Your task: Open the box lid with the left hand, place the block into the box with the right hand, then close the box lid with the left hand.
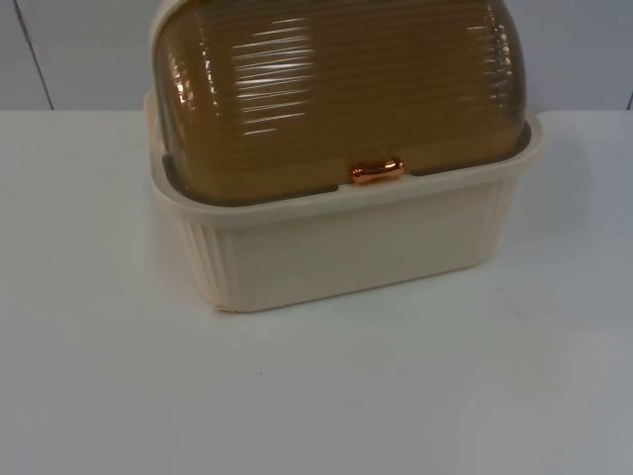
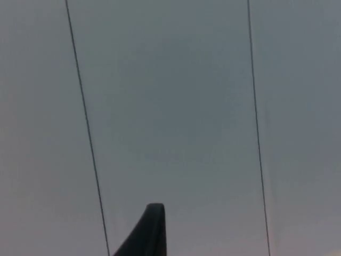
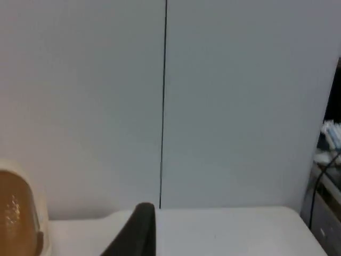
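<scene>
**Lid shut, arms held back**

Bare white table [image 1: 316, 396] lies nearest; behind it stands the cream ribbed plastic box [image 1: 346, 247], its domed, ridged amber lid [image 1: 336, 89] down, likely light, stiff and slick; the copper handle [image 1: 376, 171] at the lid's front edge is the place to grip. Left gripper [image 2: 146, 234] faces the grey wall [image 2: 170, 106], right gripper [image 3: 136, 232] waits above the table beside the box; whether either is parted or closed I cannot tell.

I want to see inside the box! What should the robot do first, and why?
Probably bring the left gripper down to the copper handle: the brown lid is shut on the cream box, and that gripper faces the grey wall.
</scene>
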Controlling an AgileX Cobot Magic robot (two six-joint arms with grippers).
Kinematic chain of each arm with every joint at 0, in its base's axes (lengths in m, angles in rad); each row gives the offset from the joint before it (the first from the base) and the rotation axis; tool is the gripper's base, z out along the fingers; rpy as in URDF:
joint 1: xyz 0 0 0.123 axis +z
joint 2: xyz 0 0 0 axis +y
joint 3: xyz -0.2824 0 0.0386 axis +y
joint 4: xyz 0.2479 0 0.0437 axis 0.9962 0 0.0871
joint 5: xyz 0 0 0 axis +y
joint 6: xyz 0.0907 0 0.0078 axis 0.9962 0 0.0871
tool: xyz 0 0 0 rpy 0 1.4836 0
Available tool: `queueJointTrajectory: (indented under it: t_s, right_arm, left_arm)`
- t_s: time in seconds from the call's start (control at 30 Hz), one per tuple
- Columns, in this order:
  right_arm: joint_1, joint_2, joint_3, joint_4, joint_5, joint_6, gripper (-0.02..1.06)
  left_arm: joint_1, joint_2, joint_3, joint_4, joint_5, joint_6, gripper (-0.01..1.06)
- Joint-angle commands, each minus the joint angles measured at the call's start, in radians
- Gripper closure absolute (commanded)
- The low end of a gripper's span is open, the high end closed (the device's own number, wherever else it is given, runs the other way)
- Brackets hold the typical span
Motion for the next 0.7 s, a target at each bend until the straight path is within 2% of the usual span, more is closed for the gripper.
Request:
queueJointTrajectory:
  t_s: [0.0,0.07,0.17,0.3,0.33,0.43,0.5,0.67]
  right_arm:
    - [0.010,-0.025,-0.038,-0.007,0.015,-0.011,-0.01]
    - [0.028,-0.033,-0.104,0.011,0.019,-0.032,-0.01]
    - [0.056,-0.033,-0.163,0.048,0.017,-0.075,-0.01]
    - [0.082,-0.033,-0.223,0.062,0.042,-0.094,-0.01]
    - [0.089,-0.033,-0.236,0.062,0.076,-0.102,-0.01]
    - [0.089,-0.060,-0.235,0.084,0.085,-0.116,-0.01]
    - [0.085,-0.085,-0.235,0.084,0.090,-0.116,-0.01]
    - [0.085,-0.137,-0.235,0.063,0.104,-0.098,-0.01]
  left_arm:
    - [-0.001,-0.031,-0.014,0.000,0.036,0.007,0.00]
    - [0.002,-0.046,-0.047,0.033,0.094,0.007,0.00]
    - [0.002,-0.046,-0.094,0.057,0.134,0.007,0.00]
    - [0.002,-0.046,-0.149,0.074,0.134,-0.010,0.00]
    - [0.002,-0.046,-0.163,0.087,0.136,-0.033,0.00]
    - [0.040,-0.053,-0.181,0.181,0.152,-0.083,0.00]
    - [0.058,-0.068,-0.181,0.187,0.152,-0.152,0.00]
    - [0.088,-0.121,-0.181,0.205,0.154,-0.156,0.00]
